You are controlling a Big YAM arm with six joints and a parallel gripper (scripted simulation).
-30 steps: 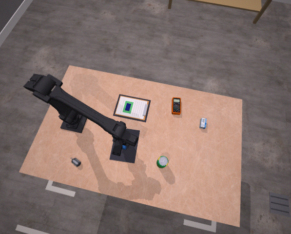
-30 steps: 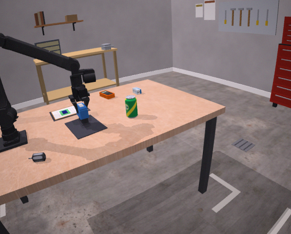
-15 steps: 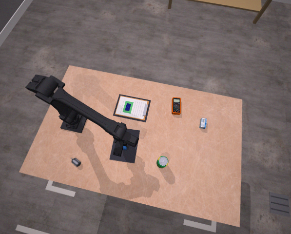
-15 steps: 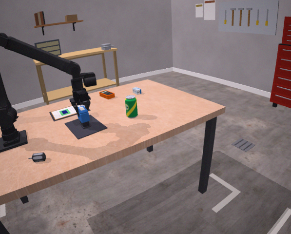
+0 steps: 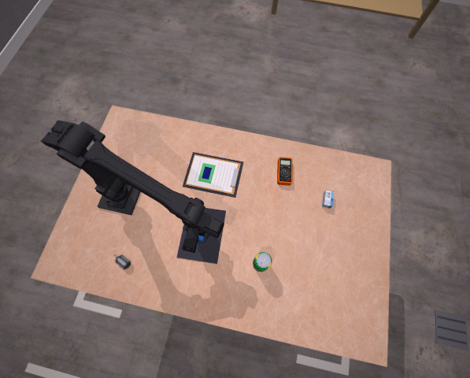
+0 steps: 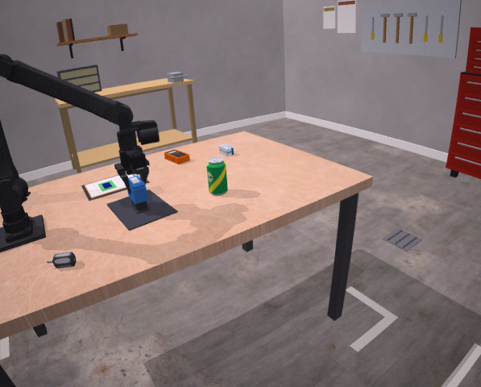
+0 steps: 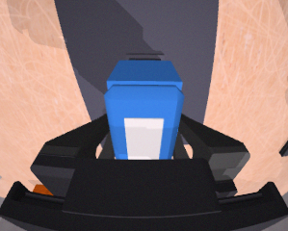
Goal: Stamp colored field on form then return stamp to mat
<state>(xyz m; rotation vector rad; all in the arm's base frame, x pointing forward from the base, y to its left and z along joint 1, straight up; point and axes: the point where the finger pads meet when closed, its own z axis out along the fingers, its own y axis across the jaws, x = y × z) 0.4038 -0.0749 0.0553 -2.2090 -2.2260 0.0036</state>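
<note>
The blue stamp [image 6: 137, 190] [image 7: 144, 115] [image 5: 201, 239] stands upright on the dark mat [image 6: 157, 213] [image 5: 210, 252] [image 7: 189, 26], its black base at the mat's surface. My gripper [image 6: 134, 175] [image 7: 144, 114] is shut on the stamp's upper body, coming down from above. The form on its clipboard [image 5: 227, 172] [image 6: 91, 189] lies behind the mat, with a green field and a dark blue mark [image 5: 205, 172] [image 6: 105, 185] inside it. In the top view the arm hides most of the stamp.
A green can [image 5: 262, 261] [image 6: 217, 176] stands right of the mat. An orange multimeter [image 5: 284, 170] [image 6: 176, 156] and a small white-blue box [image 5: 327, 198] [image 6: 225, 150] lie farther back. A small dark cylinder [image 5: 122, 261] [image 6: 63, 260] lies near the front edge. The arm's base [image 5: 119, 199] [image 6: 19, 233] is left.
</note>
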